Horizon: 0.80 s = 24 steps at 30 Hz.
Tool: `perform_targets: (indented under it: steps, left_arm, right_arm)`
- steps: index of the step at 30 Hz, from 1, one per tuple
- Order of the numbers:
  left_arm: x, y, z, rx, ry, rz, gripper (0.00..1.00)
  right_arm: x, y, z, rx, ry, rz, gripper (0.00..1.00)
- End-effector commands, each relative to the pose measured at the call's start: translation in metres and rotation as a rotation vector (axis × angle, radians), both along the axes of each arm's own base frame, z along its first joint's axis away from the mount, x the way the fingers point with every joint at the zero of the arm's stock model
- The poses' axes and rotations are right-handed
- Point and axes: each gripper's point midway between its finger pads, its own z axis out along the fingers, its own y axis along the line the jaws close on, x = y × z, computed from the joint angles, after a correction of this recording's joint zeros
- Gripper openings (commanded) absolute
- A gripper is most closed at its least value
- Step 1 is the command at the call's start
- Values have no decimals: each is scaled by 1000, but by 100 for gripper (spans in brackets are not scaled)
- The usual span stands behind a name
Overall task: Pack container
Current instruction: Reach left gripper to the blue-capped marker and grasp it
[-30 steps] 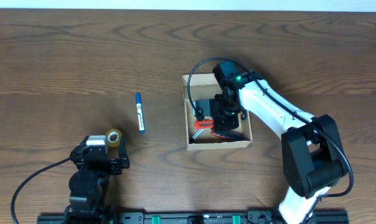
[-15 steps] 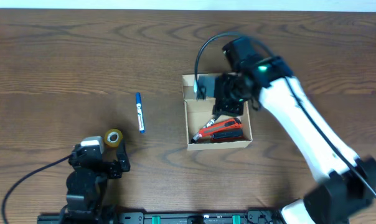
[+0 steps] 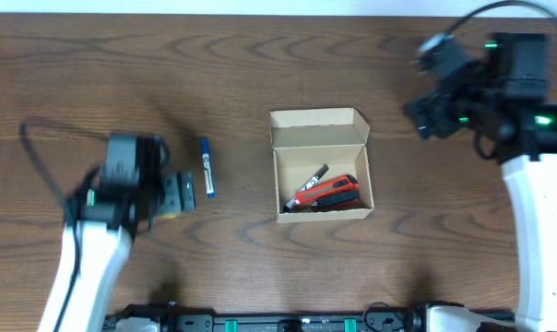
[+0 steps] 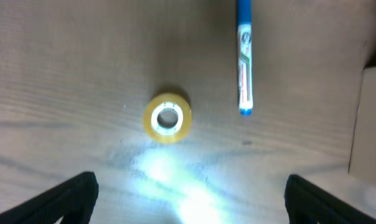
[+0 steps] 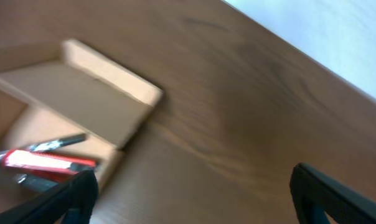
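Observation:
The container [image 3: 288,144] is a tan cardboard box at mid-table with its flap lid open. It holds a red tool [image 3: 329,192] and a black marker [image 3: 311,177]. It also shows at the left of the right wrist view [image 5: 107,90]. A blue marker [image 3: 206,167] lies left of the box and also shows in the left wrist view [image 4: 244,59]. A yellow tape roll [image 4: 167,117] lies near it. My left gripper [image 4: 188,205] is open above the tape roll. My right gripper [image 5: 191,199] is open and empty, raised to the right of the box.
The wooden table [image 3: 260,74] carries nothing else. The box's corner [image 4: 368,124] shows at the right edge of the left wrist view. A black cable [image 3: 39,166] trails from the left arm. A rail [image 3: 288,323] runs along the table's front edge.
My right gripper has lifted out of the box and swung far to the right. My left gripper has turned above the tape roll.

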Motion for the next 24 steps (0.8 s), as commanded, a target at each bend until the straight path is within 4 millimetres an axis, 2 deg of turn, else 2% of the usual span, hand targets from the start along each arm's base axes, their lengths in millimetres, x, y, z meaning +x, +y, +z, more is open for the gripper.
perform_targets:
  steps: [1,4,8,11,19,22,24]
  left_arm:
    - [25,-6,14,22,70,-100,95]
    - [48,-21,19,-34,112,-149,95]
    - [73,-41,25,-113,101,-221,95]
    - [84,-42,21,-112,116,-220,95]
    - [95,-49,3,-159,149,-226,95]
    - [104,-44,4,-119,114,-215,95]
    - [111,-33,2,-57,102,-132,95]
  right_arm:
    - [-2,-38,10,76,-10,-192,94]
    - [-4,-58,11,96,-15,-241,99]
    - [-5,-64,12,120,-18,-250,99]
    - [-5,-64,12,118,-18,-251,99]
    - [-5,-64,12,113,-21,-246,99]
    - [-5,-64,12,113,-21,-246,99]
    - [-4,-64,12,113,-20,-246,99]
